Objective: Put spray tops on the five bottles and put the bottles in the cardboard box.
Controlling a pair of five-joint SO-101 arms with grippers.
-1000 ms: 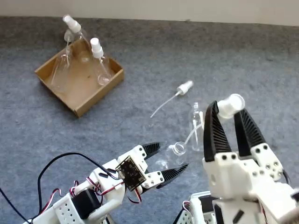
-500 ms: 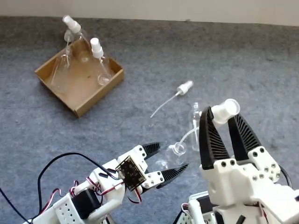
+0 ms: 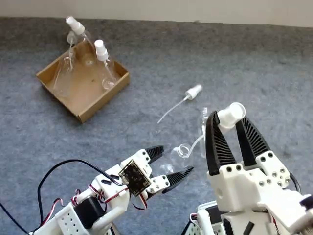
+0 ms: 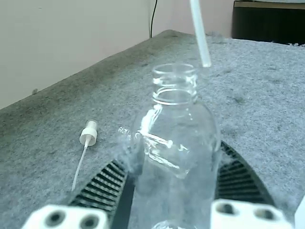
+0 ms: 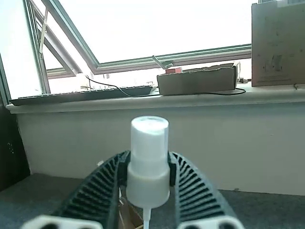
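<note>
Grey carpet (image 3: 254,58) covers the table in the high view. At the far left on it lies the box (image 3: 108,101), with capped bottles (image 3: 103,62) leaning inside. The left gripper (image 3: 172,161) is clenched on a clear bottle (image 3: 179,152) that has no cap and lies tilted between its fingers. The right gripper (image 3: 227,119), just beside it and higher, grasps a spray top (image 3: 232,112) by its white head. The tube (image 3: 196,141) of this top hangs down toward the bottle's neck. A loose top (image 3: 193,91) lies on the carpet further away, and another bare bottle (image 3: 204,126) lies partly hidden behind the right gripper.

From the left wrist, the bottle (image 4: 174,138) sits between the two black fingers (image 4: 102,188) of the left gripper (image 4: 171,186), with the open neck pointing up. The tube (image 4: 199,33) comes from above and ends near the rim. I cannot tell if it is over the mouth. The loose top (image 4: 88,135) lies on the carpet (image 4: 267,95) well apart.

From the right wrist, the right gripper (image 5: 147,169) pinches the spray top (image 5: 148,160) at its collar, upright, with a window (image 5: 157,28) and a sill (image 5: 143,100) behind.
</note>
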